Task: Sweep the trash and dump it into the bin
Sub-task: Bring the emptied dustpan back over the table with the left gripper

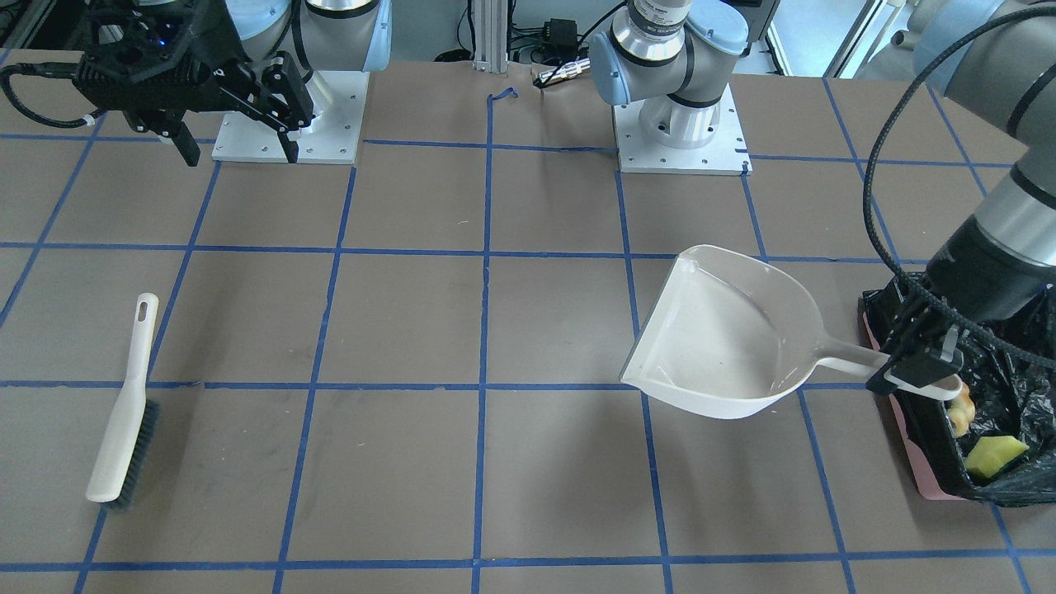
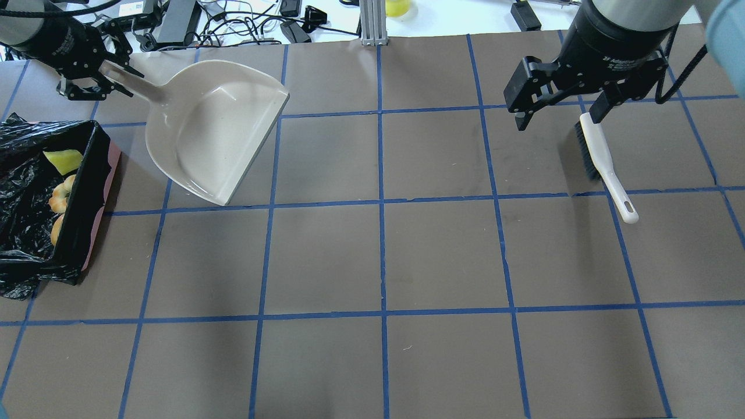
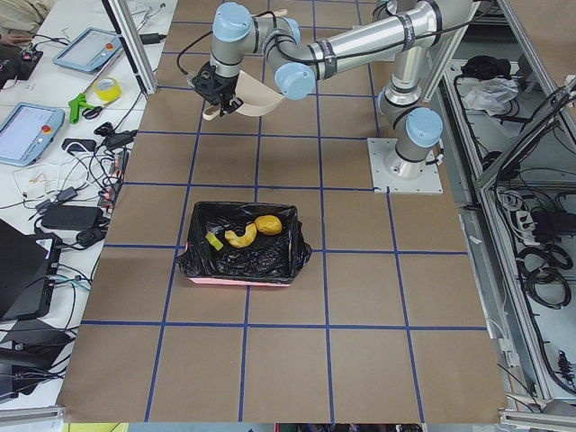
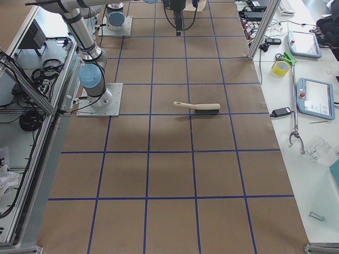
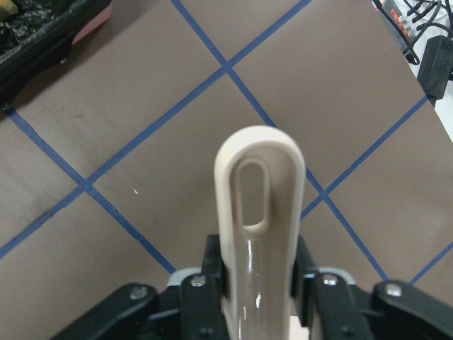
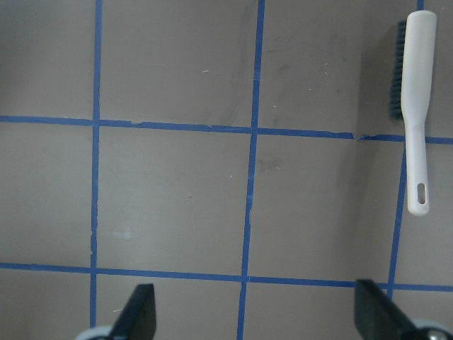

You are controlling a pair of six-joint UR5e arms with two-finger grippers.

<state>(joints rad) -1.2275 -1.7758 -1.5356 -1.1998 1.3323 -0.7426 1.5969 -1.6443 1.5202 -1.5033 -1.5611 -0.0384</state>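
Observation:
My left gripper [image 2: 96,73] is shut on the handle of the beige dustpan [image 2: 209,128] and holds it in the air beside the bin; the pan is empty [image 1: 726,338]. The wrist view shows the handle [image 5: 258,212] clamped between the fingers. The pink bin [image 2: 99,227], lined with a black bag, holds the trash: a yellow-green wedge [image 2: 63,160], a cream ring [image 2: 61,195] and an orange-brown lump [image 2: 56,230]. My right gripper [image 2: 560,116] is open and empty, raised above the beige brush [image 2: 605,169], which lies on the table.
The brown table [image 2: 384,256] is marked with a blue tape grid. Both arm bases [image 1: 681,132] stand on white plates at the robot's edge. Cables and devices [image 2: 233,23] lie beyond the far edge. The brush also shows in the right wrist view [image 6: 417,106].

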